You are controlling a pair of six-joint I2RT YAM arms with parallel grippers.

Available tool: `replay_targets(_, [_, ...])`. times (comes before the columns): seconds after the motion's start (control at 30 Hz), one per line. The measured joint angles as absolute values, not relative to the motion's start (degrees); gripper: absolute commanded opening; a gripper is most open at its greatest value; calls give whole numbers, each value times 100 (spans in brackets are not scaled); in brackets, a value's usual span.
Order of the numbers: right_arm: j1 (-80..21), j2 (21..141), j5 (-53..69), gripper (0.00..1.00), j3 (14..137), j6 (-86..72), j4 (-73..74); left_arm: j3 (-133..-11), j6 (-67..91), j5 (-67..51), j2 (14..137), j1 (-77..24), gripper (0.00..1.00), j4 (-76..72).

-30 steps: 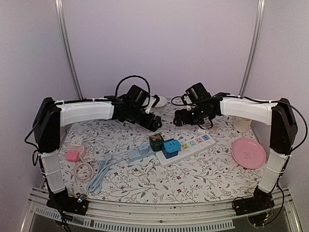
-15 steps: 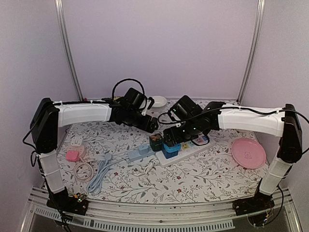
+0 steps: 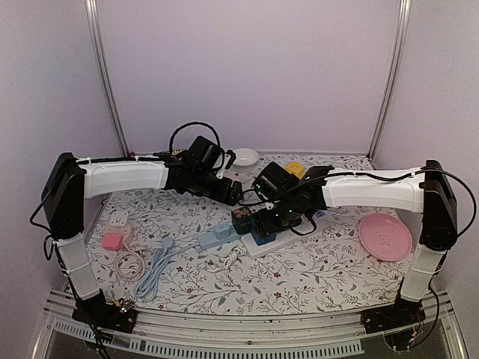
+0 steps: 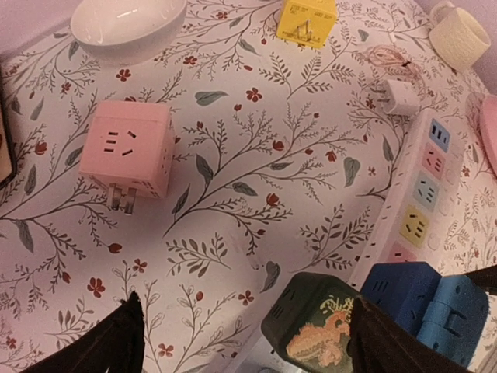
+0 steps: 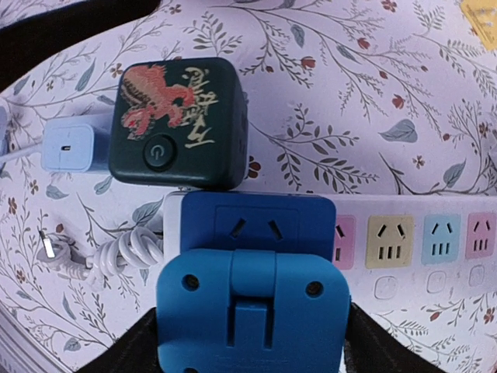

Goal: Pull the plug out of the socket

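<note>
A blue plug point(image 5: 252, 303) sits in the left end of a white power strip point(image 5: 404, 241) with coloured sockets. My right gripper point(image 5: 252, 342) is down over this plug, a finger at each of its sides, closing on it. From above, the right gripper point(image 3: 269, 221) hides most of the blue plug point(image 3: 262, 238). A dark green cube adapter point(image 5: 175, 120) with a red dragon stands just beyond the plug. My left gripper point(image 4: 248, 342) hangs open above the tablecloth, the green cube point(image 4: 318, 326) near its right finger and untouched.
A pink cube adapter point(image 4: 126, 148), a yellow cube point(image 4: 307, 19), a white bowl point(image 4: 128, 23), a white charger point(image 4: 402, 97) and a cream cup point(image 4: 460, 35) lie behind. A pink plate point(image 3: 385, 236) is at the right. Coiled cables point(image 3: 131, 262) lie at the left.
My right arm has swung left and down from the back of the table onto the blue plug, and its jaws have narrowed around it. The left arm has barely shifted.
</note>
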State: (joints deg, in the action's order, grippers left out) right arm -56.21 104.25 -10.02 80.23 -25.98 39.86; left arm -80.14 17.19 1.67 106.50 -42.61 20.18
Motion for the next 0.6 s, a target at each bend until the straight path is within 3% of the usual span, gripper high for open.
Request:
replay_targets(0.1, [-5647,10444,-1046,50,8084,-2602,4007,-7955,1739,139,10639,-4261,92,2021])
replay_targets(0.23, [-5647,10444,-1140,39,8106,-2606,4064,-7891,1734,38,10639,-4272,92,2014])
replay_targets(0.6, [-5618,10250,-1334,31,7813,-2567,3892,-7937,1476,-82,10683,-4742,92,2003])
